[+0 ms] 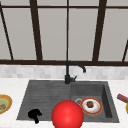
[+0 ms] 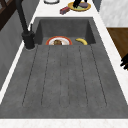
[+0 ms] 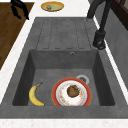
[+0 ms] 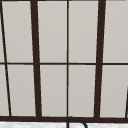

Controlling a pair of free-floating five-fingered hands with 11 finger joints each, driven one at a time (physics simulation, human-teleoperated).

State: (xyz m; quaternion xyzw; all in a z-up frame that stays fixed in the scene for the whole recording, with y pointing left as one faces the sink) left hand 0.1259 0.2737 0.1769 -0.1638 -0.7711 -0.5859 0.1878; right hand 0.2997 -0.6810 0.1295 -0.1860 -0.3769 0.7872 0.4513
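Note:
My left hand (image 1: pixel 34 115) hovers over the front left corner of the sink's drainboard, fingers relaxed and holding nothing; it also shows as the left hand (image 3: pixel 19 8) and the left hand (image 2: pixel 124 61) beside the counter's front edge. A big red ball (image 1: pixel 67 115) sits in front of the sink's middle. In the basin lies a red-rimmed plate (image 1: pixel 91 106) with a brown lump on it, and a banana (image 3: pixel 35 95) lies beside the plate (image 3: pixel 71 93). My right hand (image 2: pixel 80 3) is over a yellow plate (image 2: pixel 79 7) on the counter right of the sink.
A black faucet (image 1: pixel 68 75) stands behind the sink, under a dark-framed window (image 4: pixel 67 62). A yellow bowl (image 1: pixel 3 103) rests on the left counter. A red block (image 1: pixel 122 98) lies on the right counter next to the yellow plate. A drain (image 3: pixel 82 79) is at the plate's left, slightly toward the back.

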